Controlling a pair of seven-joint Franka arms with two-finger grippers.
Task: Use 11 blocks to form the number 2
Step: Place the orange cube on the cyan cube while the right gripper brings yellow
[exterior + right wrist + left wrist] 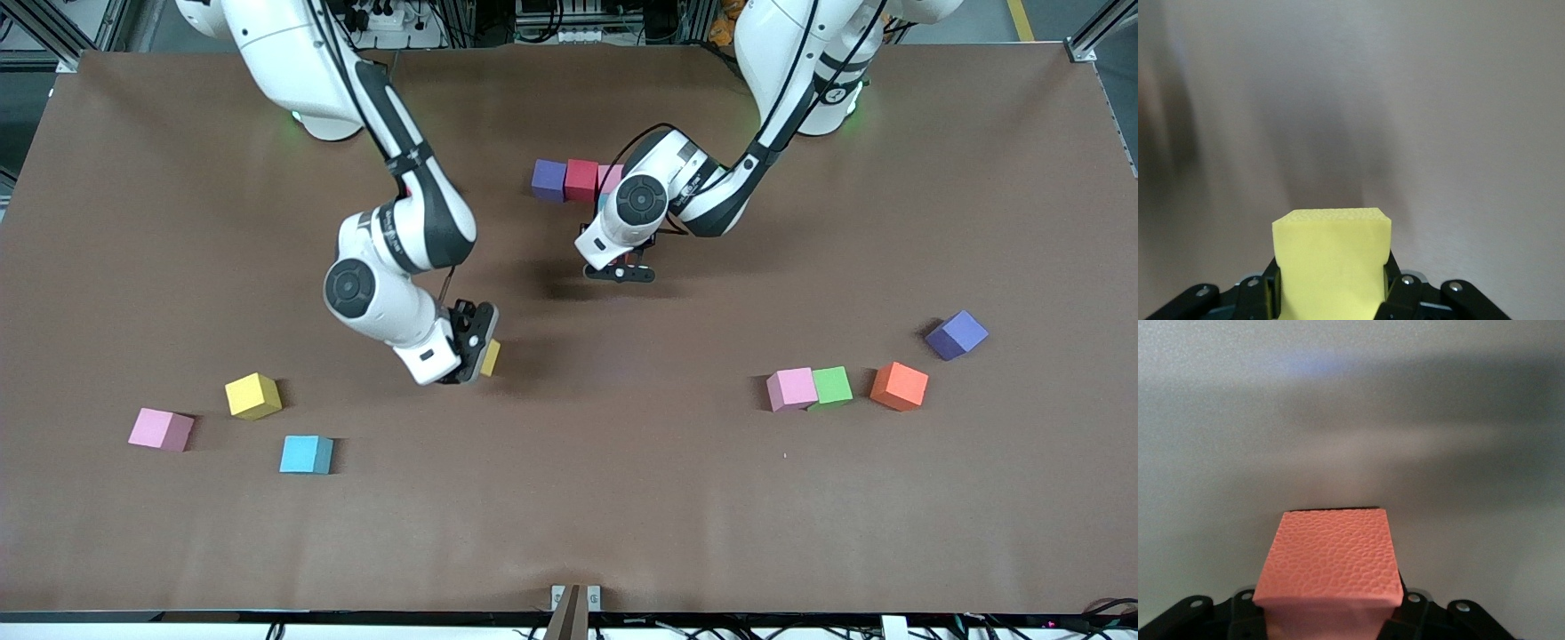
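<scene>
In the front view we see the right gripper (476, 342) clamped on a yellow block (490, 357) above the brown table (569, 498). The left gripper (622, 271) hangs near a row of purple (549, 180), red (582, 180) and pink (610, 176) blocks. Seven more blocks lie scattered nearer the camera.

In the left wrist view, we see the fingers gripping a salmon-pink block (1328, 570).

In the right wrist view, we see the yellow block (1331, 263) held between the fingers.
</scene>
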